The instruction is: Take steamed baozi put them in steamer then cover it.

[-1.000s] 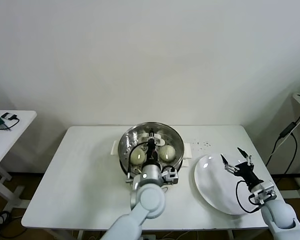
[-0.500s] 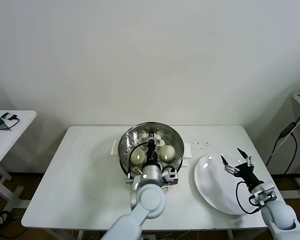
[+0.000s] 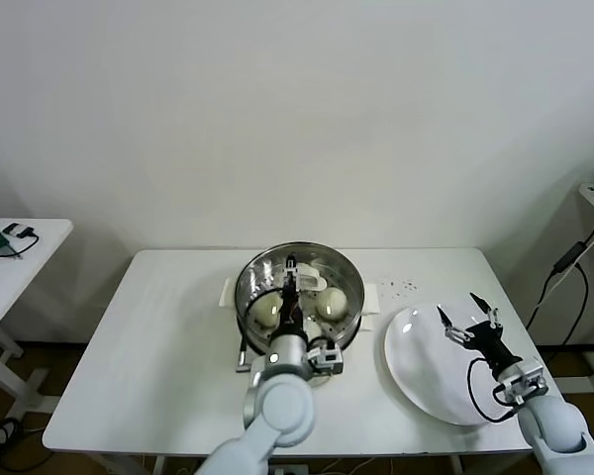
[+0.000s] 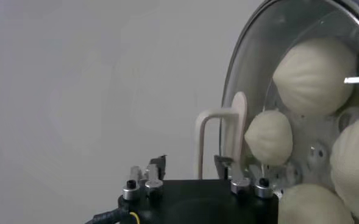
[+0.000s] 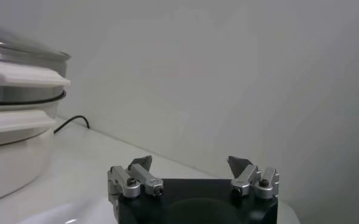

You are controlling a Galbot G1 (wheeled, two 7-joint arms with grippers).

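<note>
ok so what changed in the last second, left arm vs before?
The left gripper has opened, letting go of the cover's white handle, and pulled back slightly toward the robot. The cover sits on the steamer with the baozi under the glass. The right gripper is open over the white plate, unmoved.

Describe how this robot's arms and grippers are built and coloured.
Both arms are rounded, pale grey-white shells. The left gripper and the right gripper each have a black body, silver knuckles with small screws, and thin dark pointed fingers. A black cable loops beside each wrist, and a small light glows on the left wrist.
</note>
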